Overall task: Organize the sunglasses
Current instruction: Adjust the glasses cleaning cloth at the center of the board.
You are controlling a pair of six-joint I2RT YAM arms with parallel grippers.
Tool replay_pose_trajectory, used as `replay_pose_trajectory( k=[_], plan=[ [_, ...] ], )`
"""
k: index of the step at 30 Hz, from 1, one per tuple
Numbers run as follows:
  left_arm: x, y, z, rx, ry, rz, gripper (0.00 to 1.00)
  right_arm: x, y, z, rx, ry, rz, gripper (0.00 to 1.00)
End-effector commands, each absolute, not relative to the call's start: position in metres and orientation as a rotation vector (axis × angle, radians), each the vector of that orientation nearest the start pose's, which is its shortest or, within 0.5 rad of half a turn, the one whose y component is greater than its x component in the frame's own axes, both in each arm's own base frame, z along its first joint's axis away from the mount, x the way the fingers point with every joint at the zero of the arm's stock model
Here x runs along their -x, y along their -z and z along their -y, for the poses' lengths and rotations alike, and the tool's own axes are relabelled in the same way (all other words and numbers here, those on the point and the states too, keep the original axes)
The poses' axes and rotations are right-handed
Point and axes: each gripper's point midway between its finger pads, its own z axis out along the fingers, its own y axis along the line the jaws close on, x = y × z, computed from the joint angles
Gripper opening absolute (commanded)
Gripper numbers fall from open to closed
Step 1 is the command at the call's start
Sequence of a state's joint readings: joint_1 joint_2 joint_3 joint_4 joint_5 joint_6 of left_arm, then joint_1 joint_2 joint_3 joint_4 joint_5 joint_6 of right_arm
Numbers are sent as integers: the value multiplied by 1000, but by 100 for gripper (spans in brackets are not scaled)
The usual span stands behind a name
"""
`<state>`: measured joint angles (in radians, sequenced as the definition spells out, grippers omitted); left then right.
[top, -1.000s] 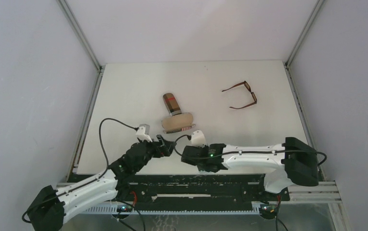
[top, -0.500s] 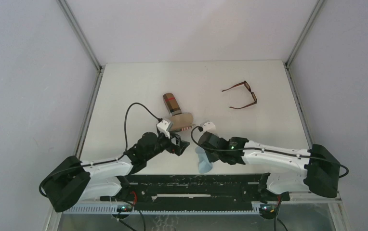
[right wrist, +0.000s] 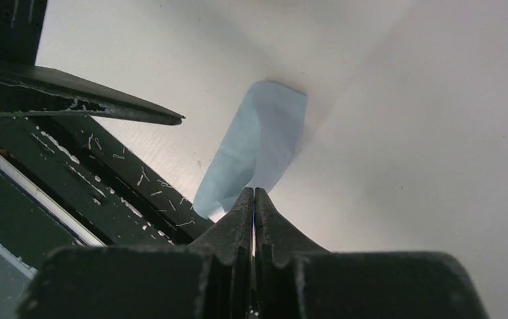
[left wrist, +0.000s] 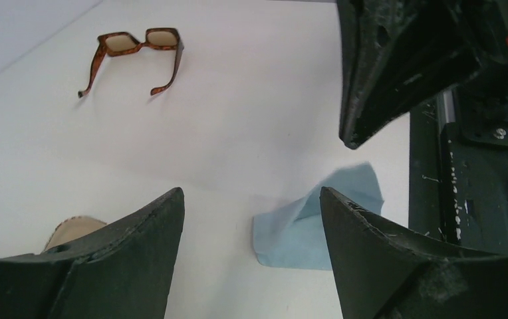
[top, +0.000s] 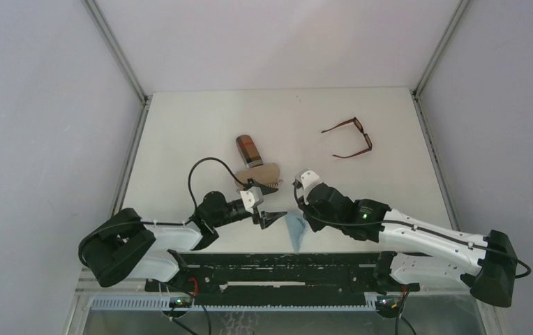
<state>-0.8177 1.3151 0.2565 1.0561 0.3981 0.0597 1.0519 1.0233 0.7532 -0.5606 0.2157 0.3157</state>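
left fingers: spread pretty wide, nothing between them, hanging just left of the cloth
right fingers: pressed tight together, holding nothing, just above the light blue cloth
cloth spot: near edge of the desk, right between the two arms
brown sunglasses: far right on the desk, temples unfolded, well apart from both arms, nothing touching them
cases: tan case and darker brown case, touching, mid-desk, just beyond the left fingers
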Motion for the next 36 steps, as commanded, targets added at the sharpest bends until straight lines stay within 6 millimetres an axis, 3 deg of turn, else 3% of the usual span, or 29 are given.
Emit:
replay_pose_trajectory(
  k=[1, 6, 9, 11, 13, 16, 18, 23, 27, 32, 36],
  plan=[
    [-191, -173, 323, -1084, 902, -1081, 80, -158, -136, -228, 851, -437, -2201, 0],
    [-193, -184, 328, -1093, 897, -1035, 79, -158, -157, -226, 863, -492, -2122, 0],
    [-199, -184, 327, -1080, 870, -1059, 78, -166, -159, -218, 761, -480, -2161, 0],
    [-206, -186, 321, -1016, 855, -1107, 79, -170, -152, -210, 675, -458, -2229, 0],
    [-214, -188, 313, -929, 843, -1168, 80, -169, -142, -207, 613, -441, -2290, 9],
    [-226, -190, 296, -754, 825, -1268, 83, -157, -124, -217, 623, -470, -2341, 26],
    [-233, -190, 280, -620, 807, -1332, 84, -149, -117, -226, 637, -469, -2350, 31],
    [-250, -184, 237, -314, 717, -1491, 86, -130, -98, -251, 680, -478, -2389, 34],
    [-256, -176, 211, -161, 642, -1597, 88, -132, -81, -258, 621, -434, -2437, 34],
    [-252, -163, 195, -30, 644, -1686, 88, -148, -65, -255, 525, -310, -2482, 36],
    [-247, -152, 192, -23, 653, -1724, 88, -152, -60, -267, 551, -318, -2508, 38]
  ],
)
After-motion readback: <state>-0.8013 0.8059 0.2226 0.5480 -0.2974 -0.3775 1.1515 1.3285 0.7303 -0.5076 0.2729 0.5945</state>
